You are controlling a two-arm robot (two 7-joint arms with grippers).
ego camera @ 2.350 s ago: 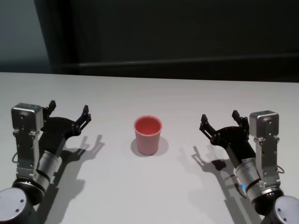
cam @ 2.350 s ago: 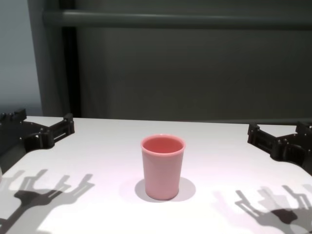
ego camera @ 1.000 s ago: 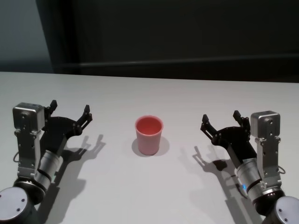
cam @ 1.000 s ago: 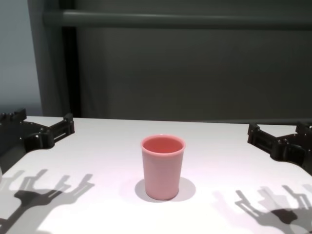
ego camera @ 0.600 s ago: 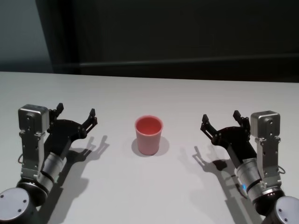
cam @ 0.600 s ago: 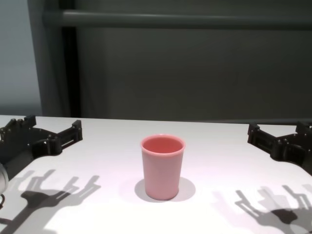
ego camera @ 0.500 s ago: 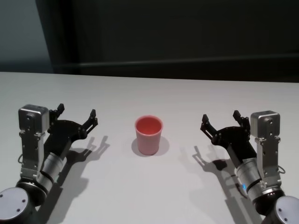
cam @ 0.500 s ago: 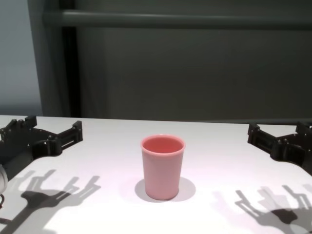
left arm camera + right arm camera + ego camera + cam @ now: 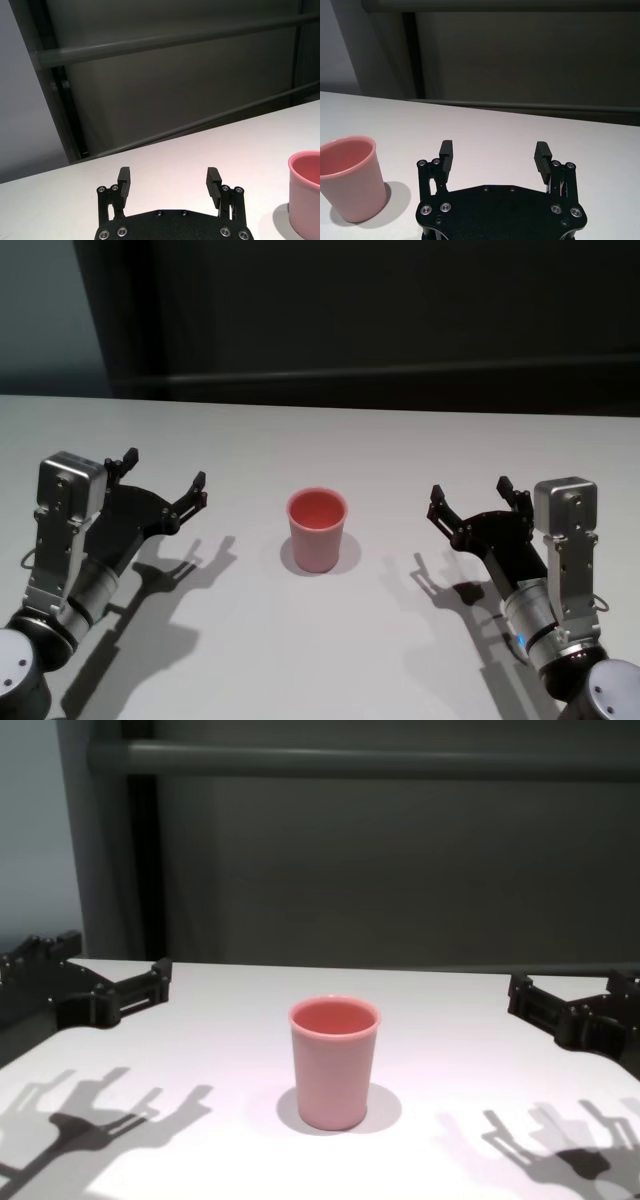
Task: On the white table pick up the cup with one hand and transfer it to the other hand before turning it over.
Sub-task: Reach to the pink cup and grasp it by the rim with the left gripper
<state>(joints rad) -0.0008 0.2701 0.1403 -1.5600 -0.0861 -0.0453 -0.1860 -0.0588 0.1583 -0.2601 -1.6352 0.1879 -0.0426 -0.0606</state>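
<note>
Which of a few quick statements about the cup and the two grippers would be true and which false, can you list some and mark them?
1. The cup stands upright on the table, mouth up. True.
2. The left gripper is closed on the cup. False: its jaws are open and it sits well to the cup's left, not touching it.
3. The right gripper has its jaws open. True.
4. The cup lies on its side. False: it stands on its base with the open end facing up.
5. The cup sits between the two grippers. True.
6. Something is inside the cup. False: the inside looks empty.
</note>
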